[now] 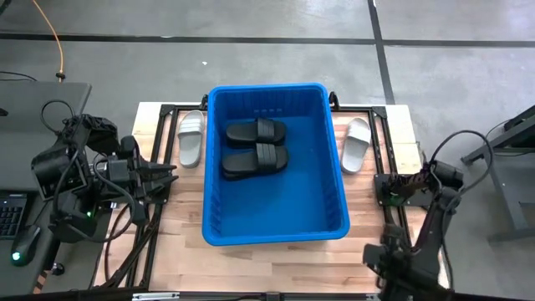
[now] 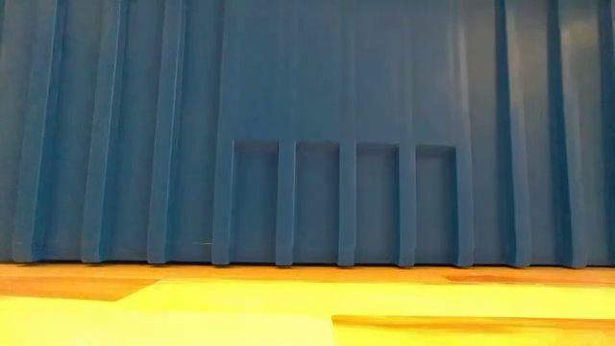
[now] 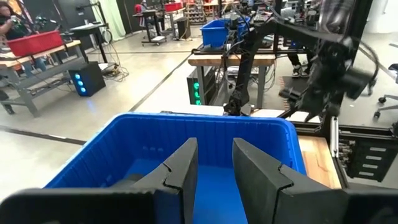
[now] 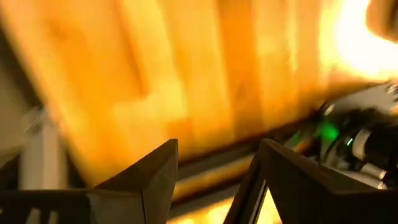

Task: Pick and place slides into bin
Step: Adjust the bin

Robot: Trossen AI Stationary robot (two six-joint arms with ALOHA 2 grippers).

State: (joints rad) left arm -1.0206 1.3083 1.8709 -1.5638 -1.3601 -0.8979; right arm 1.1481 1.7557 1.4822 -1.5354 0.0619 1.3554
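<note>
Both pale slides (image 1: 191, 137) beside the bin (image 1: 276, 230) looked light and flexible, best pinched by the strap; the left gripper (image 3: 214, 171) stood narrowly parted and empty, the right gripper (image 4: 214, 180) spread.

The bin (image 2: 317, 135) fills the low view, its blue wall hiding everything behind it. In the right wrist view the worktop (image 4: 186, 74) is smeared into an orange blur. From above, the right gripper (image 1: 383, 251) is too small to read.
</note>
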